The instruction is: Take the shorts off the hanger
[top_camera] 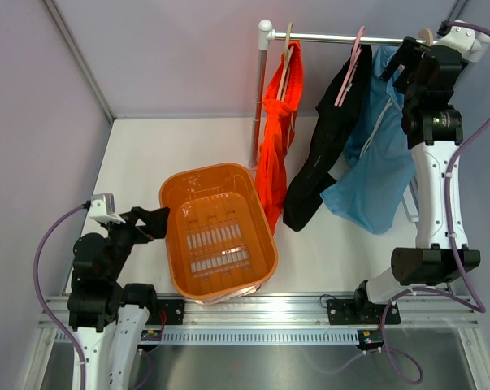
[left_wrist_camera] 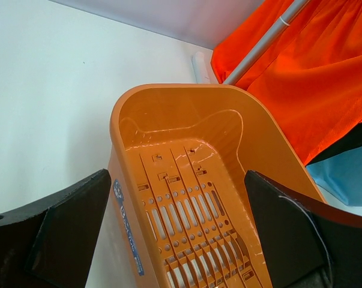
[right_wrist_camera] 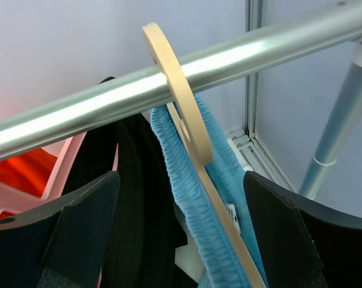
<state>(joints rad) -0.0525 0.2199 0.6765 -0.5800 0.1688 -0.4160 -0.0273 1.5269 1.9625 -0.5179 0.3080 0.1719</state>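
White tabletop, grey walls. Right claw up at rail, fingers apart, blue shorts on beige hanger between them. Black shorts just left, orange shorts farther left. Left claw spread wide over basket.

Bright even light; glare on rail; near fingers blurred

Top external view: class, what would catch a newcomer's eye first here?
Bright orange fabric shorts, black fabric shorts and light blue fabric shorts hang left to right from the silver metal rail at the back. A rigid orange plastic basket stands on the white table in front, and the white right arm reaches up, its jaws open either side of the beige hanger holding the blue pair.
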